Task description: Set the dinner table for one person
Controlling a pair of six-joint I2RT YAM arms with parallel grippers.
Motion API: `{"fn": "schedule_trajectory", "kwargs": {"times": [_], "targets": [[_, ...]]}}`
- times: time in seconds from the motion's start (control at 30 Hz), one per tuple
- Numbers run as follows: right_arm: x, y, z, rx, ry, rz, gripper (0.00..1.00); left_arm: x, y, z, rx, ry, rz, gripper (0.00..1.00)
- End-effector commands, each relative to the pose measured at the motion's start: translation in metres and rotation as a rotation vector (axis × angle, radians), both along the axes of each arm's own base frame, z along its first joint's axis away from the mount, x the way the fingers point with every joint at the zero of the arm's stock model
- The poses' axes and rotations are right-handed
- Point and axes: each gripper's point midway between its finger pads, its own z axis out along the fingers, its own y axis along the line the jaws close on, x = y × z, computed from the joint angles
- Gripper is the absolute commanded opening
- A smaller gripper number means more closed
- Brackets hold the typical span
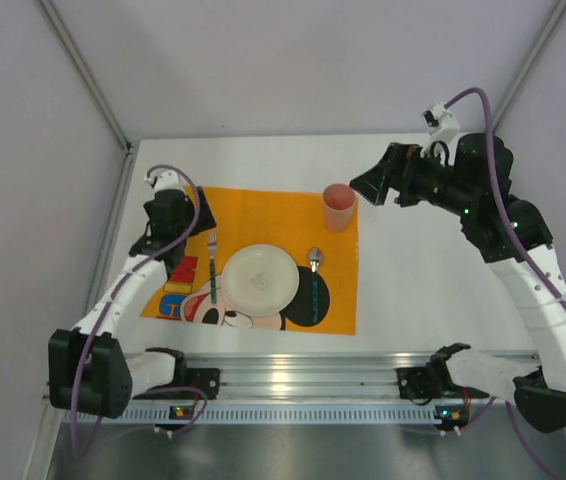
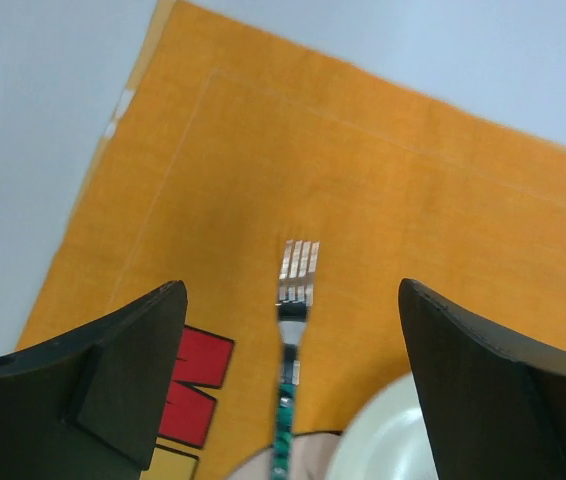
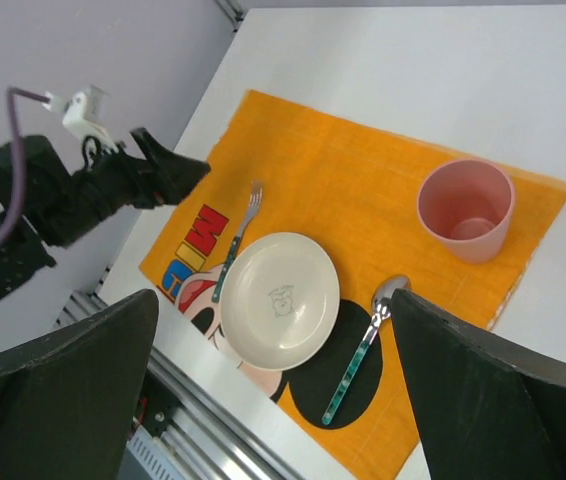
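On the white dinner table (image 1: 423, 280) lies an orange cartoon-mouse placemat (image 1: 263, 215). A cream plate (image 1: 260, 280) sits at its middle. A green-handled fork (image 1: 212, 262) lies left of the plate, a green-handled spoon (image 1: 315, 275) lies right of it, and a pink cup (image 1: 338, 207) stands at the mat's far right corner. My left gripper (image 1: 206, 213) is open and empty well above the table, near the fork's tines (image 2: 299, 268). My right gripper (image 1: 361, 187) is open and empty, raised beside the cup, and its view shows the plate (image 3: 279, 299), the spoon (image 3: 363, 345) and the cup (image 3: 465, 208).
A ribbed aluminium rail (image 1: 303, 375) runs along the table's near edge by the arm bases. Grey enclosure walls (image 1: 33, 200) stand at the left, back and right. Bare white tabletop (image 3: 413, 70) lies beyond the placemat.
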Motion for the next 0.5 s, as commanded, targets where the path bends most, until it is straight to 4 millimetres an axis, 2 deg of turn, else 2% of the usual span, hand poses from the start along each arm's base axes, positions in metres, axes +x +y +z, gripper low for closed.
{"fn": "schedule_trajectory", "kwargs": {"times": [0.0, 0.03, 0.07, 0.1, 0.13, 0.17, 0.23, 0.3, 0.37, 0.47], "targets": [[0.012, 0.000, 0.001, 0.014, -0.042, -0.026, 1.00, 0.024, 0.029, -0.010, 0.180, -0.237, 0.046, 0.92], [0.010, 0.000, -0.005, 0.014, -0.025, -0.023, 1.00, 0.024, 0.029, -0.027, 0.197, -0.227, 0.027, 0.93], [0.008, 0.001, -0.018, 0.005, 0.003, -0.016, 1.00, 0.015, 0.028, -0.058, 0.200, -0.189, -0.012, 0.93], [0.007, 0.001, -0.025, 0.003, 0.018, -0.017, 1.00, 0.023, 0.028, -0.054, 0.186, -0.259, -0.011, 0.92], [0.003, -0.002, -0.027, 0.005, 0.017, -0.019, 1.00, 0.022, 0.028, -0.080, 0.200, -0.211, -0.051, 0.87], [0.002, -0.002, -0.039, -0.004, 0.040, -0.016, 1.00, 0.020, 0.033, -0.095, 0.208, -0.193, -0.058, 0.84], [-0.005, -0.004, -0.042, -0.007, 0.038, -0.012, 1.00, 0.027, 0.037, -0.101, 0.208, -0.189, -0.046, 0.83], [-0.009, -0.006, -0.049, -0.017, 0.042, -0.008, 1.00, 0.036, 0.033, -0.092, 0.208, -0.238, -0.095, 0.85], [-0.013, -0.009, -0.048, -0.024, 0.018, -0.009, 1.00, 0.044, 0.040, -0.097, 0.215, -0.244, -0.094, 0.88], [-0.012, -0.014, -0.051, -0.041, 0.008, -0.029, 1.00, 0.042, 0.035, -0.105, 0.195, -0.251, -0.136, 0.88]]}}
